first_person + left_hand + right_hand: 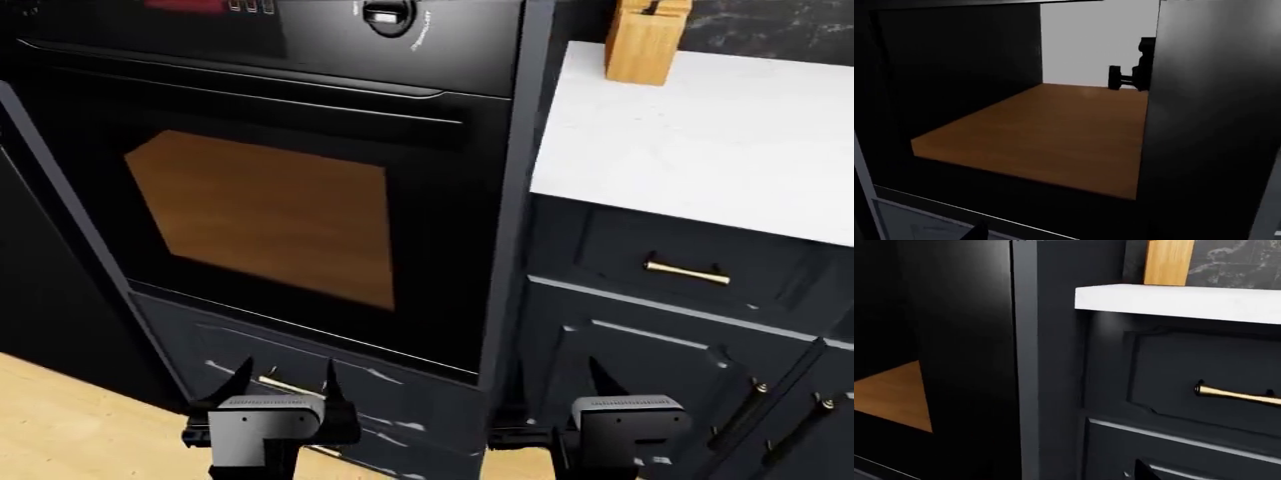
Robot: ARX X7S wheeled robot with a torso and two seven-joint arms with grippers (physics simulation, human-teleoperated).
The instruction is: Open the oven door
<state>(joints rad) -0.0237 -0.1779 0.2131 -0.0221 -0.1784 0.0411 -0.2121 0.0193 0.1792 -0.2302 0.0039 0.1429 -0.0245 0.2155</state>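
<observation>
**The handle is sitting high above both arms**

The oven door (267, 210) is filling the left and middle of the head view. It is shut, black and shiny, with a brown glass window (267, 215) in it. Its long bar handle (254, 98) is running sideways along the top edge of the door, just under the control panel (267, 30).

To the right, the white tabletop (694, 130) is carrying a wooden knife block (646, 38), and navy drawers with a brass handle (687, 270) are sitting below it.

Both arms are hanging low, at the bottom of the head view, well under the bar. The left gripper (283, 375) is pointing up in front of the door, so it looks like the nearer one. The right gripper (614, 385) is waiting off to the side, by the drawers.

The jaws on the left are standing apart with nothing between them. On the right both dark tips are showing, and its jaws are standing apart too.

I think the left arm needs to rise up and forward to meet the bar.
</observation>
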